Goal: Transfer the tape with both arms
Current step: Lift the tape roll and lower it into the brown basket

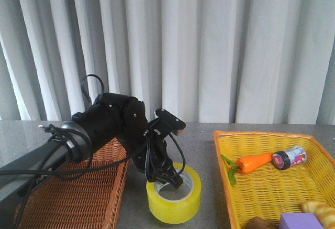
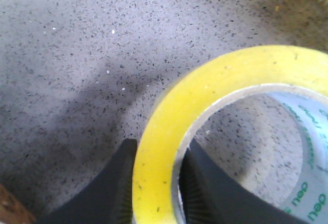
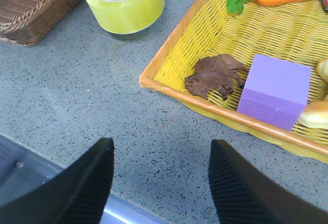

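Note:
The tape (image 1: 175, 195) is a wide yellow roll with a white printed core, held tilted above the grey table between two baskets. My left gripper (image 1: 166, 179) reaches down onto its far-left rim. In the left wrist view the two black fingers straddle the tape (image 2: 230, 80) wall, one outside and one inside the core, and the left gripper (image 2: 160, 149) is shut on that wall. My right gripper (image 3: 161, 149) hangs open over bare table near the front edge, nothing between its fingers, well apart from the tape (image 3: 123, 3). The right arm does not show in the front view.
A brown wicker basket (image 1: 68, 187) stands left of the tape. At the right, a yellow basket (image 1: 261, 192) holds a toy carrot (image 1: 254, 162), a small can (image 1: 289, 157), a purple block (image 3: 277, 88), a brown figure (image 3: 215, 75) and bread (image 1: 319, 208). Curtains hang behind.

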Available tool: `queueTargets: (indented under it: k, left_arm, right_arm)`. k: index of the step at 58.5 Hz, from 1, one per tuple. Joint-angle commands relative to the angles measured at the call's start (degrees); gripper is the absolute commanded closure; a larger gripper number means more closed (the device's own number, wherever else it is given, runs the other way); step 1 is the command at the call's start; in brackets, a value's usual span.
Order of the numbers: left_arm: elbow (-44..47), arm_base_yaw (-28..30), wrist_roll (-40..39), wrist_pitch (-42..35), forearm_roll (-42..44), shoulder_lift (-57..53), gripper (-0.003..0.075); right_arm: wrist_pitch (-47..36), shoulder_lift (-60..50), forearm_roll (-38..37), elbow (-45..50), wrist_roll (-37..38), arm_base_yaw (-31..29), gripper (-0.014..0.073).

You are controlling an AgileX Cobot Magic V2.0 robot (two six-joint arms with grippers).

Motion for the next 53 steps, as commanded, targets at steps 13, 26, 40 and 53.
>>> queueTargets:
  k: [13,26,40,53]
  left_arm:
    - [-1.85,0.99,-0.48,-0.30,2.29,-13.46,0.0580]
    - [-1.85,7.99,-0.48,2.67,3.26,-18.17,0.0580]
    - [0.68,15.94,-1.46,3.41,3.23,-16.27,0.0577]
    - [1.18,20.90,-1.86,3.85,3.38,-10.85,0.0577]
  right_arm:
    - [-3.40,0.17,-0.78,-1.54,-0.11,-0.32,0.0176]
    - [-3.34,0.17,-0.78,-1.54,-0.11,-0.32,0.0176]
    - [-3.34,0.17,-0.78,-1.54,-0.11,-0.32,0.0176]
    - [-3.20,0.17,-0.78,-1.54,-0.11,-0.32,0.0176]
